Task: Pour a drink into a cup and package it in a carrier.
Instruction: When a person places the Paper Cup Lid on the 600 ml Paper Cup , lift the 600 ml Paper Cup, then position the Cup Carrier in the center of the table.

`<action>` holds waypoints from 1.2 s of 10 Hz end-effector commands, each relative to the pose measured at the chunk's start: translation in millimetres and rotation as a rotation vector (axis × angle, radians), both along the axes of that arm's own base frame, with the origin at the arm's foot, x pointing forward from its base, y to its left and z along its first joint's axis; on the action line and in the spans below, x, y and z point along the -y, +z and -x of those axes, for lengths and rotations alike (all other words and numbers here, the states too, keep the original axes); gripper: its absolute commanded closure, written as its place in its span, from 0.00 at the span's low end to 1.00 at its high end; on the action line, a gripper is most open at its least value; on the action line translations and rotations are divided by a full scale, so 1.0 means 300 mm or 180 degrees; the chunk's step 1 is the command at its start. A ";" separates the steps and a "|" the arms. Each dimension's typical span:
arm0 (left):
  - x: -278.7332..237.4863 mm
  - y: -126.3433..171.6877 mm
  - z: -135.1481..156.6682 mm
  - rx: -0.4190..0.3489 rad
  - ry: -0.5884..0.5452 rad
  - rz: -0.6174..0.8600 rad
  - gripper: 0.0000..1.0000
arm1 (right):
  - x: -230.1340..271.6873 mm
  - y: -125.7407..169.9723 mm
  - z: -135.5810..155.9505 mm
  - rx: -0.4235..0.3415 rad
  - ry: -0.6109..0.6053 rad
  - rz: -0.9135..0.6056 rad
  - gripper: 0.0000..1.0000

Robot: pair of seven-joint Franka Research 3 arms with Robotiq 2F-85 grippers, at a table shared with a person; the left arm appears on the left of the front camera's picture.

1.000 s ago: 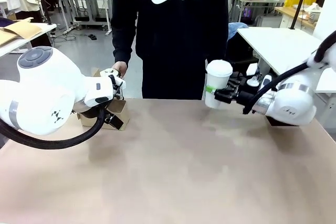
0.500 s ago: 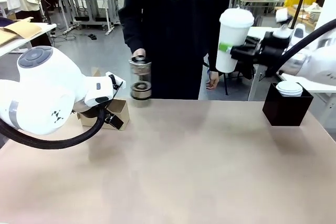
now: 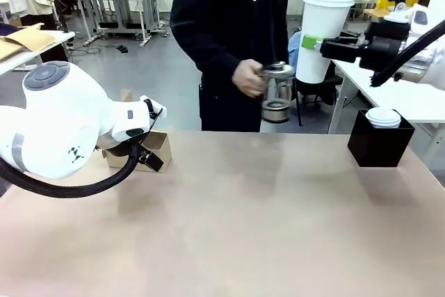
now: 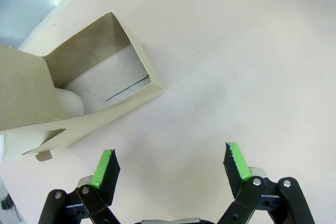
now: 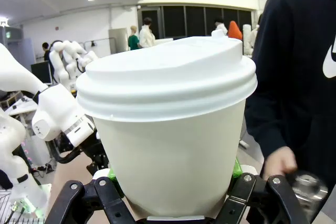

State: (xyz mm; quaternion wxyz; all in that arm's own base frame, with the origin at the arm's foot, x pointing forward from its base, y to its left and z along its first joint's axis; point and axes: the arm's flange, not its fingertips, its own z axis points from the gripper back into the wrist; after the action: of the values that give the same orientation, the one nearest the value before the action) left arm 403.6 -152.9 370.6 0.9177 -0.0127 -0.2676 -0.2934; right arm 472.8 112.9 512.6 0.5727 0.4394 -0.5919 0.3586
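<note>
My right claw (image 3: 320,45) pinched one lidded cup (image 3: 325,15), high at the far right. My left claw (image 4: 170,163) stood spread wide beside one carrier (image 4: 26,93), far left. A person's hand (image 3: 247,78) held one jug (image 3: 277,99).

You have a plain white cup (image 3: 321,33), lid white too. Right gripper (image 3: 314,44) and left gripper (image 4: 170,156): black, green pads. Carrier (image 4: 79,93), table's left edge: plain brown cardboard. Press jug (image 3: 277,93): clear glass, silver frame, dark brown drink (image 3: 276,110). Box (image 3: 379,147), right edge: black; lids (image 3: 383,116) white. Table (image 3: 243,227): flat beige.
</note>
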 end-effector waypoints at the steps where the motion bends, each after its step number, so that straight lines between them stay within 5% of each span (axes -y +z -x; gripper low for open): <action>1: -0.003 -0.001 0.000 -0.0003 0.0004 0.0007 0.00 | -0.010 0.013 -0.006 0.0114 -0.0065 -0.0008 0.19; 11: 0.000 0.000 0.000 0.0000 0.0000 0.0000 0.00 | -0.010 0.013 -0.006 0.0114 -0.0065 -0.0008 0.19; 12: 0.008 0.073 0.020 0.0017 0.0057 -0.0041 0.00 | -0.010 0.013 -0.006 0.0114 -0.0065 -0.0008 0.19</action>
State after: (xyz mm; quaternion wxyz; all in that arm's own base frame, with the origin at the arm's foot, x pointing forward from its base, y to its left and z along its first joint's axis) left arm 403.4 -152.8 375.1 0.9173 -0.0119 -0.2691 -0.2933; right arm 473.5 112.4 513.4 0.5723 0.4348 -0.5942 0.3611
